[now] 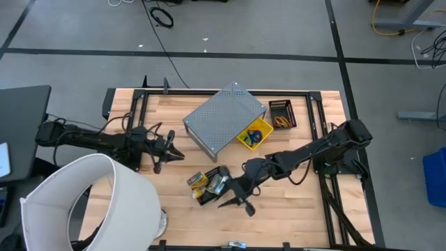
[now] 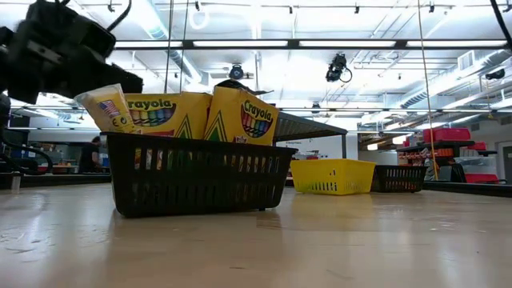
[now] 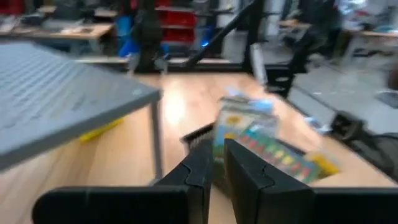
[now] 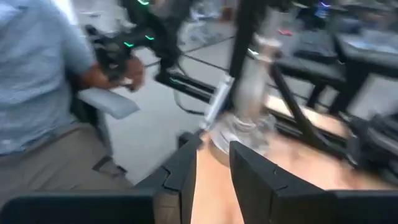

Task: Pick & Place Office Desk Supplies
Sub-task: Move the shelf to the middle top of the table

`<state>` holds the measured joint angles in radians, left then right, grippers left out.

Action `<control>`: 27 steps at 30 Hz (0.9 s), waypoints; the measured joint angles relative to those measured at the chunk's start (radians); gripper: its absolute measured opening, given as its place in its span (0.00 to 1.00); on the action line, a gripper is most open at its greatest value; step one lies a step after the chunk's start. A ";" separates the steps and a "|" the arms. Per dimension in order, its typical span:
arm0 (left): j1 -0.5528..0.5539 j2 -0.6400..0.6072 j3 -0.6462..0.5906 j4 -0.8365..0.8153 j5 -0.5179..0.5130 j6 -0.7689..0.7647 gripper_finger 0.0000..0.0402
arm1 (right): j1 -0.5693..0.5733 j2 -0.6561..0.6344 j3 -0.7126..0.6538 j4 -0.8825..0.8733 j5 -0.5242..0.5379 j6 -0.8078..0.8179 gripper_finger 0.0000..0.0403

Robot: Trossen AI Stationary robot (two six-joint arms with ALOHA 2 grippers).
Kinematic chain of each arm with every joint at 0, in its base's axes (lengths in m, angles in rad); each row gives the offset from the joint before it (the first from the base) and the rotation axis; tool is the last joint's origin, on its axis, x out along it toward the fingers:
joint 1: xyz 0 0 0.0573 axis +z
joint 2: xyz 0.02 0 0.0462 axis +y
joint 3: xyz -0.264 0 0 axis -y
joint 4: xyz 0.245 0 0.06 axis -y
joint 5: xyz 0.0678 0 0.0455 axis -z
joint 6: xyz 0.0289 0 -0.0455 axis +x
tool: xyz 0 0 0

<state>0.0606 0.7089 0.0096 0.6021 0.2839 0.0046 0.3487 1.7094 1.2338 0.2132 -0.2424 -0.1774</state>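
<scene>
Crayon boxes (image 2: 240, 114) stand upright in a black basket (image 2: 200, 182) near the bench's (image 1: 293, 209) front edge, with the right tool (image 1: 235, 202) just beside it, its fingers narrowly apart and empty. The boxes look light, stiff and smooth, so a pinch across the flat faces near the top seems safest. Farther back, the left tool (image 1: 174, 150) hovers nearly closed, holding nothing, short of the grey perforated shelf (image 1: 226, 117).
</scene>
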 joint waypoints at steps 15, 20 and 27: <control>0.000 -0.011 0.000 -0.078 -0.015 0.006 0.12 | -0.106 -0.195 -0.476 -0.174 0.654 0.184 0.26; 0.000 -0.011 0.000 -0.082 -0.038 0.011 0.12 | -0.235 -0.191 -0.476 -0.224 0.588 0.199 0.34; 0.000 -0.011 0.000 -0.085 -0.092 0.014 0.12 | -0.301 -0.191 -0.408 -0.218 0.433 0.096 0.44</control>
<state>0.0605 0.6983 0.0093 0.5171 0.1916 0.0189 0.0475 1.5188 0.8257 -0.0048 0.1909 -0.0815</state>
